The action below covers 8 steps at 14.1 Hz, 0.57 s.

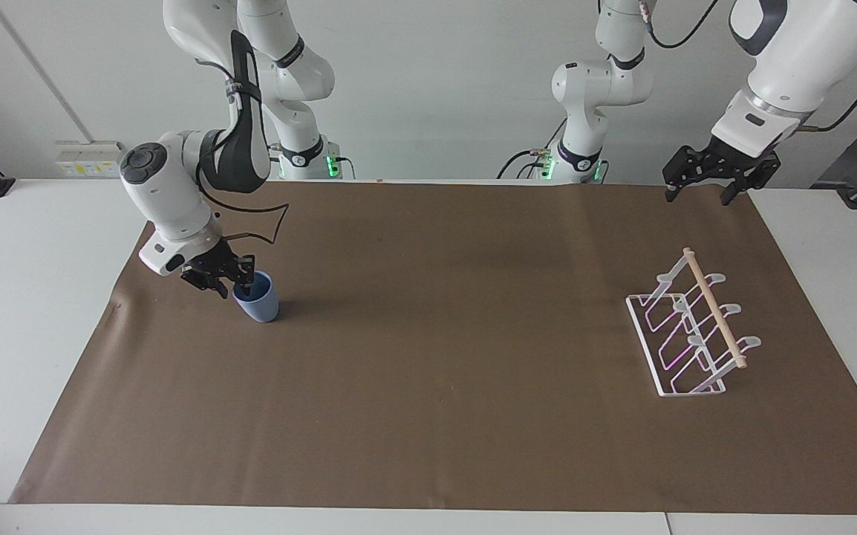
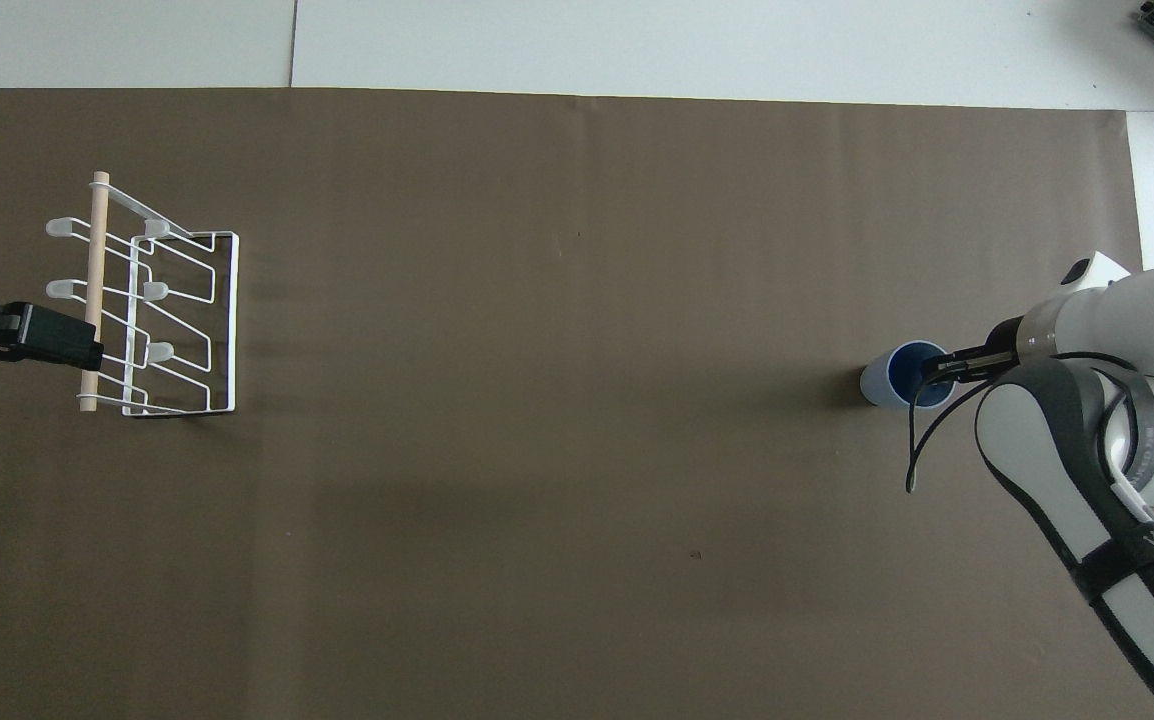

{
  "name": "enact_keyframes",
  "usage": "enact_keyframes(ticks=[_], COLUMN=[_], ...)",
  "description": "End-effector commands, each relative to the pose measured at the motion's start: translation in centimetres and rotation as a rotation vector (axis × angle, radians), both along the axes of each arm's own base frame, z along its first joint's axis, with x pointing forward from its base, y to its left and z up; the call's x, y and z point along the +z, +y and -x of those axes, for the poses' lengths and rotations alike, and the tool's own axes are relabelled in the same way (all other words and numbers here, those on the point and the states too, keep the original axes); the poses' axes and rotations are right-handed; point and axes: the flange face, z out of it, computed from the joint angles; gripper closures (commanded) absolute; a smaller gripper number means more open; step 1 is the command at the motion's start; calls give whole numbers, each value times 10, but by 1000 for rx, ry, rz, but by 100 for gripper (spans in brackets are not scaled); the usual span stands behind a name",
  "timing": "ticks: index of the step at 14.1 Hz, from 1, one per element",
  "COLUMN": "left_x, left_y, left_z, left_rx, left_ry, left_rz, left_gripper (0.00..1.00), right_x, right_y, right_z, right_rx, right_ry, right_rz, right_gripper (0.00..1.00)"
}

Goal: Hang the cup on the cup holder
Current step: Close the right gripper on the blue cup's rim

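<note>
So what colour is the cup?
Light blue cup, darker blue inside; the overhead view shows the inside best.

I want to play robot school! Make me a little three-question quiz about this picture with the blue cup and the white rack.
1. True or false: the cup already hangs on the rack.
2. Which gripper is at the cup's rim? A) left gripper B) right gripper
3. Fill in: the cup and the rack both stand on a brown ____.

Key:
1. False. The cup stands upright at the right arm's end of the table; the rack is at the left arm's end.
2. B. The right gripper is at the rim, one finger inside the cup; the left gripper waits in the air.
3. Mat.
</note>
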Motion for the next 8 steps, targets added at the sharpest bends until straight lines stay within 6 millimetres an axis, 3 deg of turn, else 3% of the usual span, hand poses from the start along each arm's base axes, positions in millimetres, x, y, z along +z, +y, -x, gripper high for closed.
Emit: enact_keyframes(ticks=[1, 4, 5, 8], left_x=[1, 0, 1, 1], left_y=[5, 5, 5, 5], left_z=[7, 6, 7, 7], left_rx=[0, 0, 0, 0], left_ry=[-3, -2, -3, -3], left_rz=[-19, -19, -19, -19], left_gripper=[0, 0, 0, 0], right_x=[-3, -3, -2, 5], right_y=[-4, -3, -2, 0], right_z=[3, 3, 2, -4], right_rx=[16, 15, 0, -10], right_ry=[-17, -16, -20, -24], right_rz=[-23, -27, -46, -72], right_gripper=[63, 96, 100, 100])
